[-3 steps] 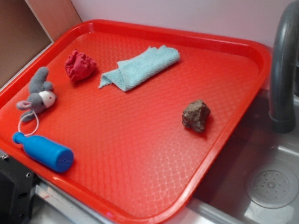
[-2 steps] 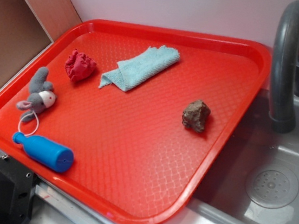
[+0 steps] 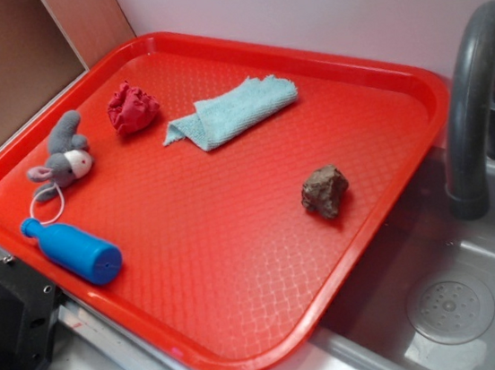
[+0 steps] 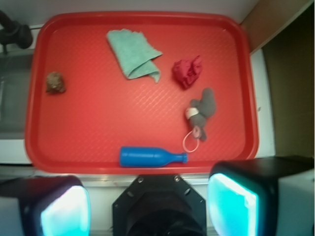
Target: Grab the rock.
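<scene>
Five loose items lie on the red tray (image 3: 247,329) I'm looking down on, which sits partly over a grey sink (image 3: 479,301) with a dark curved faucet (image 3: 476,94) at its right. From my wrist camera the gripper (image 4: 147,206) hangs well above the tray's near edge, fingers (image 4: 231,206) spread wide with nothing between them.

Largest of the items is the light teal cloth (image 3: 234,110), folded and lying toward the far side. Next is the blue bottle (image 3: 75,249), on its side at the near left edge. Just beyond it lies the grey stuffed toy (image 3: 63,158), its white loop of cord reaching toward the bottle's neck. The red fabric ball (image 3: 132,107) sits between the toy and the cloth, near both but touching neither.

The rock (image 3: 324,191), dark brown-grey with reddish patches, rests alone on bare tray toward the right edge, well apart from everything else, close to the sink side.
</scene>
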Action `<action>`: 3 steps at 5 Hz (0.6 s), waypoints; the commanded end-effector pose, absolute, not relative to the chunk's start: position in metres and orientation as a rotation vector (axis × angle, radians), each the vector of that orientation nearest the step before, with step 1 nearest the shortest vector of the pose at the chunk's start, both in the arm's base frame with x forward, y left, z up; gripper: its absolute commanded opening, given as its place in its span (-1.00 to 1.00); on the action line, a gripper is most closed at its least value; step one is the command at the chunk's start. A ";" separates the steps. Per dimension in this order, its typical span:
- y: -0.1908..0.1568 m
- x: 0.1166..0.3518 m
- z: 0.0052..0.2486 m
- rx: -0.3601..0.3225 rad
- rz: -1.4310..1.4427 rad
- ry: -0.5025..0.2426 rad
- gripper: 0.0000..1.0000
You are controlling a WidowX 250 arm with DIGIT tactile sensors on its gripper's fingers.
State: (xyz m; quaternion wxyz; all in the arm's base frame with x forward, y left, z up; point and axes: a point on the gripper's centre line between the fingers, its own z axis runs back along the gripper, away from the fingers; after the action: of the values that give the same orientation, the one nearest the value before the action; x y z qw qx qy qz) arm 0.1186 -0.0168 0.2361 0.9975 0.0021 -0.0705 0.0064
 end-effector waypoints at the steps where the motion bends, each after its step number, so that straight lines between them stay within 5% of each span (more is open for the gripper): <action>1: -0.014 0.154 0.201 0.099 -0.286 -0.298 1.00; 3: -0.054 0.209 0.155 0.119 -0.784 -0.502 1.00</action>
State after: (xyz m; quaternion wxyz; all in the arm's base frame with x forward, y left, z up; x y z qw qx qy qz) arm 0.2056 -0.0473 0.1432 0.8976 0.0469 -0.2251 -0.3761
